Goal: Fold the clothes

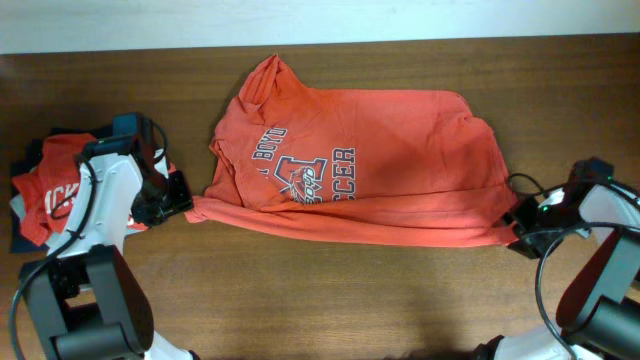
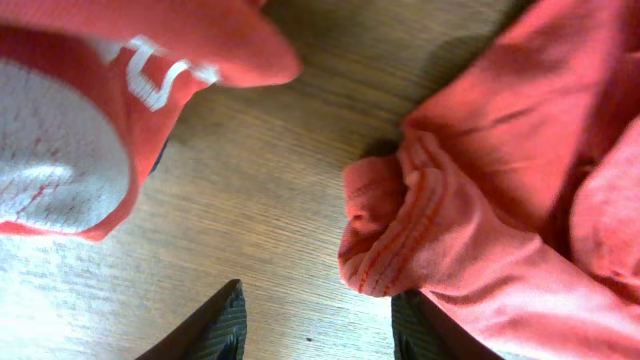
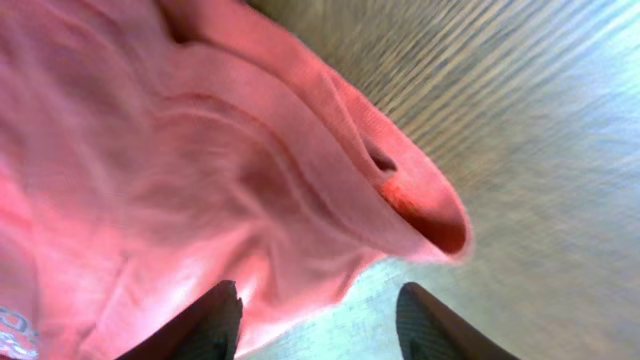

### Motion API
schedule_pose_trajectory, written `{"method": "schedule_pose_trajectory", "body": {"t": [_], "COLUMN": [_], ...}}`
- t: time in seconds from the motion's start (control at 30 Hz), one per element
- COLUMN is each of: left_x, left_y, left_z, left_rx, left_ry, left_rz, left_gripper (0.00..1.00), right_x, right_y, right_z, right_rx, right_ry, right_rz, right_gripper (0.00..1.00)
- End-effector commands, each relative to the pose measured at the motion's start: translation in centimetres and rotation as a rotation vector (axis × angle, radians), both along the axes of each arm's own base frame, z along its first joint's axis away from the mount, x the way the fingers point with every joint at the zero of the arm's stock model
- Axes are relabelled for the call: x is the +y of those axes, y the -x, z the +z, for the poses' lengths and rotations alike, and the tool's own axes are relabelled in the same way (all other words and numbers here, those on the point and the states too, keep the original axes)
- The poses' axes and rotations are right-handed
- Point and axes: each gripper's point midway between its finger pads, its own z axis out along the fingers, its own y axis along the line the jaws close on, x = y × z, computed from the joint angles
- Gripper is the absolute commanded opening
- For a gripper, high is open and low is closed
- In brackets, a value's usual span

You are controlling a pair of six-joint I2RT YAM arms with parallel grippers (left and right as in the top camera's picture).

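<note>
**Subject.** Large orange-red short-sleeved knit-fabric T-shirt [image 1: 400, 170], with grey-and-white chest lettering. It lies flat at the middle of the brown wooden table [image 1: 330, 310]. Its long axis runs from 9 to 3 o'clock. The lettering reads sideways, so the collar end is judged to point to 9 and the hem to 3. The 6 o'clock edge is doubled over into a thick band.

**Grippers.** The left gripper [image 1: 180, 200] stands at the band's 9 o'clock end and the right gripper [image 1: 518, 225] at its 3 o'clock end, probably so that a long fold travels level. Both wrist views show the jaws well apart and clamping nothing. Bunched cloth lies just ahead of the fingers (on the left, apparently brushing one finger).

**Other.** A folded red garment with white print [image 1: 45, 190] lies at 9 o'clock, apart from the shirt.
</note>
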Motion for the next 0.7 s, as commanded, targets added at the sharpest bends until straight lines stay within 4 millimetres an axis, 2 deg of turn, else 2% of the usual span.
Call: {"method": "schedule_pose_trajectory", "body": {"t": [0.0, 0.23, 0.4, 0.53, 0.6, 0.67], "left_x": [0.1, 1.6, 1.0, 1.8, 0.3, -3.1], "left_y": [-0.3, -0.5, -1.2, -2.1, -2.7, -3.1], "left_z": [1.5, 1.6, 1.6, 1.8, 1.8, 1.9], "left_rx": [-0.033, -0.035, -0.062, -0.093, -0.13, -0.165], "left_ry": [-0.036, -0.129, -0.11, -0.155, -0.077, 0.048], "left_rz": [-0.062, -0.124, -0.166, -0.158, -0.188, -0.334], "left_gripper": [0.52, 0.56, 0.58, 0.67, 0.64, 0.57], "right_x": [-2.2, -2.4, -2.4, -2.4, -2.4, -2.4], "right_y": [-1.4, -1.7, -1.7, -1.7, -1.7, -1.7], "right_z": [3.1, 3.7, 3.7, 3.7, 3.7, 3.7], "right_rx": [-0.051, -0.057, -0.057, -0.058, -0.058, -0.058], "right_ry": [0.105, 0.109, 0.109, 0.109, 0.109, 0.109], "right_rz": [-0.012, -0.012, -0.012, -0.008, -0.008, -0.008], "right_gripper": [0.57, 0.59, 0.61, 0.61, 0.61, 0.62]}}
